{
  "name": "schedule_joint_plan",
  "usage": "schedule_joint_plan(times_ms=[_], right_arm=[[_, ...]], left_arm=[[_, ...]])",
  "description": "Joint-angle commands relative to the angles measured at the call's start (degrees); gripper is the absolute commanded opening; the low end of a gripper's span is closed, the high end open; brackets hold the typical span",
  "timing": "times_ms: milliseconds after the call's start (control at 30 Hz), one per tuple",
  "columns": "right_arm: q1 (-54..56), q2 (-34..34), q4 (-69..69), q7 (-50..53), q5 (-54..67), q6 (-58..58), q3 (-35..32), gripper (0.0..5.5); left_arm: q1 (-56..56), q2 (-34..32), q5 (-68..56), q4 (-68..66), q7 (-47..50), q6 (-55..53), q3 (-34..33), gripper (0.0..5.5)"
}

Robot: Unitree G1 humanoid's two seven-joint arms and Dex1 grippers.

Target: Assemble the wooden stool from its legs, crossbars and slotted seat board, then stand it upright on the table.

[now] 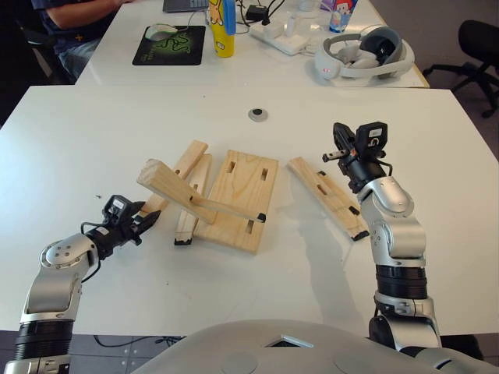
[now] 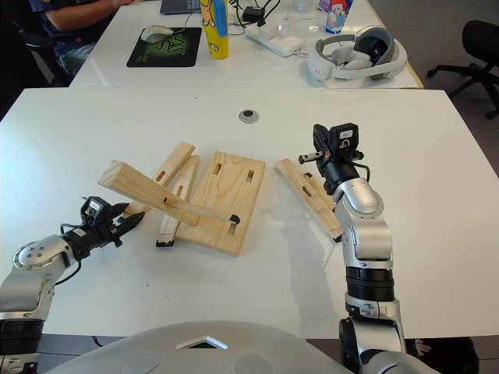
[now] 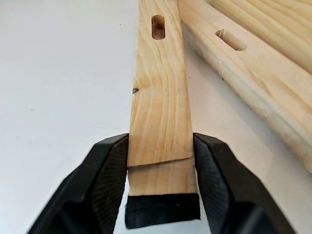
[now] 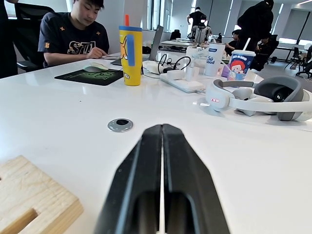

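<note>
The slotted seat board (image 1: 238, 195) lies flat at the table's middle. Two legs (image 1: 191, 199) lie side by side along its left edge. My left gripper (image 1: 146, 217) is low on the table, shut on the near end of the outer leg (image 3: 158, 97), just above its black foot pad (image 3: 162, 210). Another leg with a crossbar (image 1: 199, 201) stands upright in the board's near left slot. A further slotted leg (image 1: 327, 195) lies right of the board. Above its far end my right gripper (image 1: 340, 139) hovers shut and holds nothing; its fingers (image 4: 146, 161) are pressed together.
A round cable grommet (image 1: 258, 114) sits in the table behind the board. The back table holds a headset (image 1: 362, 54), a yellow bottle (image 1: 221, 27), a mouse pad (image 1: 170, 44) and cables. Bare white table lies to the far left and right.
</note>
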State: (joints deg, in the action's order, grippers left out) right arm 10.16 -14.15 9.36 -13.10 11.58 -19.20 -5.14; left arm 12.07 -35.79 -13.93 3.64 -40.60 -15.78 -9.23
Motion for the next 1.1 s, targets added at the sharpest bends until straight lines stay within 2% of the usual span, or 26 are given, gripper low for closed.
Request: schedule_joint_plan(times_ms=[33,233,400,567,700,800,933,1100], right_arm=[[0.95,0.27,-0.08,0.38,-0.35,-0.01,-0.03,0.0],[4.73,-0.08,-1.28,0.08,1.5,-0.95,-1.87,0.0],[14.39,-0.68,-3.72,-1.89,11.14,-8.29,-7.38,0.0],[21.93,-1.18,-5.6,-1.26,20.45,-16.49,-12.73,0.0],[29.02,1.61,-7.47,2.56,42.77,-33.81,-21.11,0.0],[31.81,2.26,-9.05,5.41,58.54,-42.03,-24.06,0.46],[32.31,4.8,-8.85,11.9,75.65,-44.53,-23.17,1.1],[31.36,5.52,-7.07,17.57,92.65,-40.7,-20.19,1.79]], left_arm=[[0.05,0.65,-0.25,0.39,0.44,0.55,-0.39,2.02],[-6.27,4.78,-11.0,6.92,4.67,-5.33,-7.02,2.02],[-14.46,8.04,-29.85,16.26,11.12,-16.38,-13.77,2.02],[-16.25,7.75,-34.93,19.16,13.95,-19.61,-14.68,2.02],[-21.43,9.14,-45.88,24.62,19.75,-22.83,-15.67,2.02],[-25.26,9.58,-55.04,27.06,24.93,-23.59,-15.86,2.02],[-29.4,9.57,-68.76,28.79,32.69,-22.71,-15.51,2.02],[-32.24,9.59,-82.81,26.75,41.97,-19.55,-15.58,2.02]])
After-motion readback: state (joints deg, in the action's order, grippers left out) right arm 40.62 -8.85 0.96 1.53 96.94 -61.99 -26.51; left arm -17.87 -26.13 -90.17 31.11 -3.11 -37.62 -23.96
